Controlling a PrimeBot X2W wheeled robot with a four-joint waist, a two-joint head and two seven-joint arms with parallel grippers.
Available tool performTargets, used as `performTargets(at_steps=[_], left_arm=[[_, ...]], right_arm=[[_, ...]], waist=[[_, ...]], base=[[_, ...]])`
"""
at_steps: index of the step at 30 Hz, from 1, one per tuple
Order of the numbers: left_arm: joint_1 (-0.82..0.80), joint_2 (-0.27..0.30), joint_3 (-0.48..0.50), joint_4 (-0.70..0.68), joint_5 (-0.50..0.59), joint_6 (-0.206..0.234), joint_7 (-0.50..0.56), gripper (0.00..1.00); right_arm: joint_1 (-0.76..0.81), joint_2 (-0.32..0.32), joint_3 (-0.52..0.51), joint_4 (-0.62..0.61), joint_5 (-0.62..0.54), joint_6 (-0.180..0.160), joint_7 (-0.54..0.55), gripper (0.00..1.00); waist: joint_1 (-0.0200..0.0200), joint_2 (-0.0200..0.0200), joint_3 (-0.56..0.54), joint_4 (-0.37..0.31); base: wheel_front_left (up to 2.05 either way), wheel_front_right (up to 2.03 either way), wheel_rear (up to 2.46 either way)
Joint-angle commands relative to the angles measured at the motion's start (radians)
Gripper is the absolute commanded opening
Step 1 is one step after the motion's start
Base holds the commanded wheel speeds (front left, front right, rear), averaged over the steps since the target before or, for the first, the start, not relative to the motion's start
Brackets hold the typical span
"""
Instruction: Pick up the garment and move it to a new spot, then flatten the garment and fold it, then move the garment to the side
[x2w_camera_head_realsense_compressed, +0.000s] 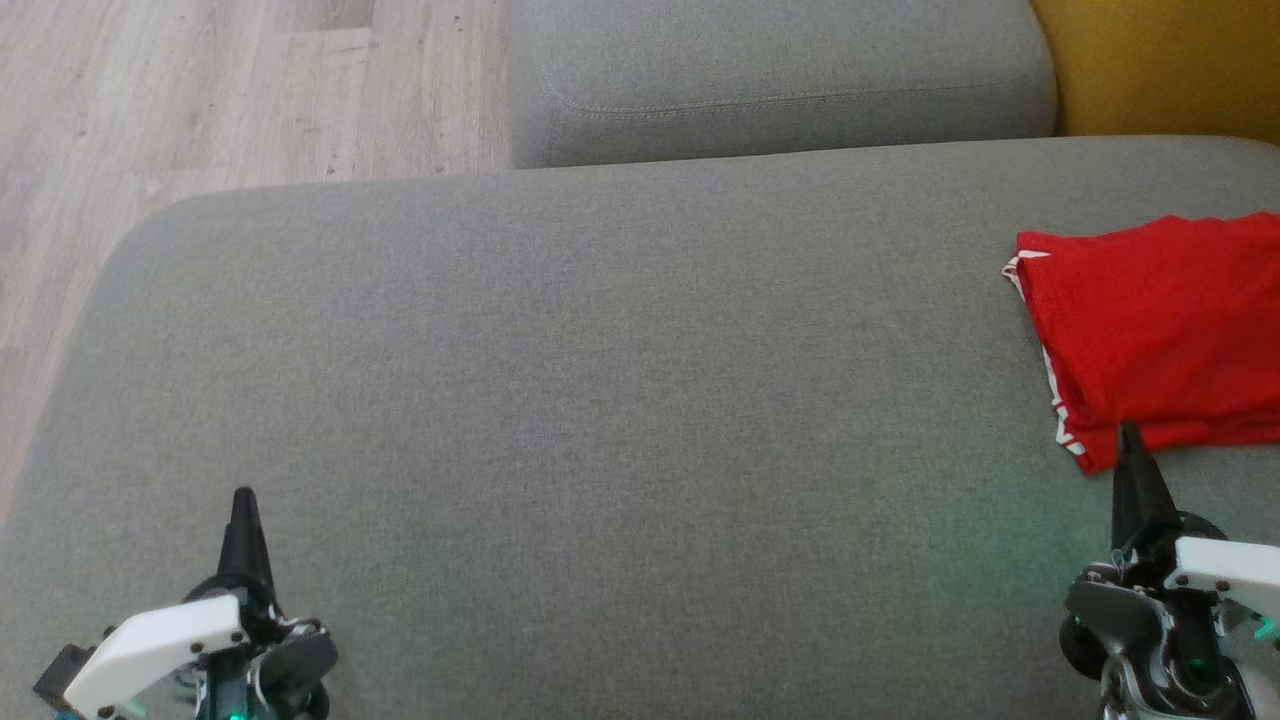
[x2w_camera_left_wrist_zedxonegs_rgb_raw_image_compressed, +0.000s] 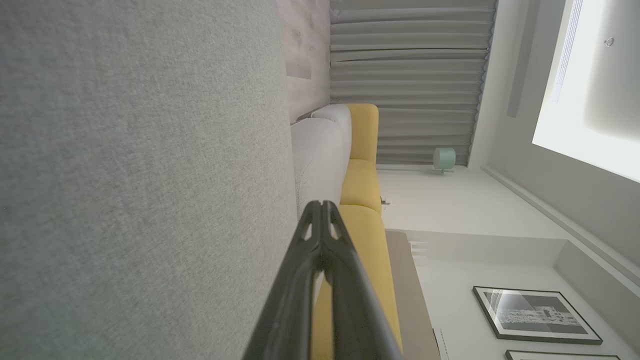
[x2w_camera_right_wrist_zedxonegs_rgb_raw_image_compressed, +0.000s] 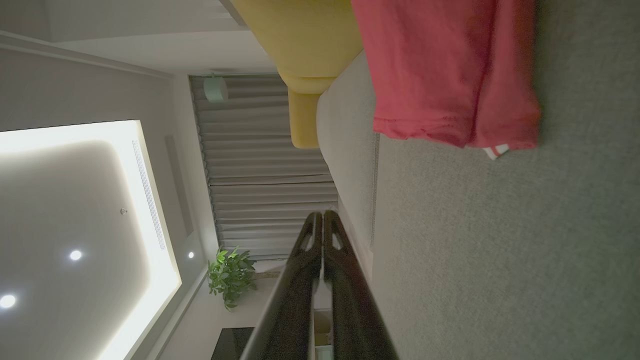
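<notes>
The garment (x2w_camera_head_realsense_compressed: 1150, 320) is red with white trim and lies folded at the right edge of the grey sofa seat (x2w_camera_head_realsense_compressed: 600, 380); part of it runs out of the head view. In the right wrist view the garment (x2w_camera_right_wrist_zedxonegs_rgb_raw_image_compressed: 445, 75) shows at the top. My right gripper (x2w_camera_head_realsense_compressed: 1131, 435) (x2w_camera_right_wrist_zedxonegs_rgb_raw_image_compressed: 322, 216) stands just in front of the garment's near edge, shut, holding nothing. At the lower left my left gripper (x2w_camera_head_realsense_compressed: 244, 497) (x2w_camera_left_wrist_zedxonegs_rgb_raw_image_compressed: 320, 205) is shut too, with nothing in it, over bare cushion far from the garment.
A second grey cushion (x2w_camera_head_realsense_compressed: 780, 80) sits behind the seat, with a yellow cushion (x2w_camera_head_realsense_compressed: 1160, 60) at the back right. Wooden floor (x2w_camera_head_realsense_compressed: 200, 90) lies beyond the seat's left edge. A wide stretch of grey seat lies between the grippers.
</notes>
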Motion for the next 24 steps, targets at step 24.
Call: performTargets(at_steps=[24], left_arm=[[-0.05, 0.004, 0.039, -0.029, 0.015, -0.007, 0.008, 0.0]], right_arm=[[-0.046, -0.006, 0.021, -0.037, 0.007, 0.007, 0.006, 0.0]], waist=[[0.0, 0.0, 0.0, 0.0]], base=[[0.0, 0.0, 0.0]])
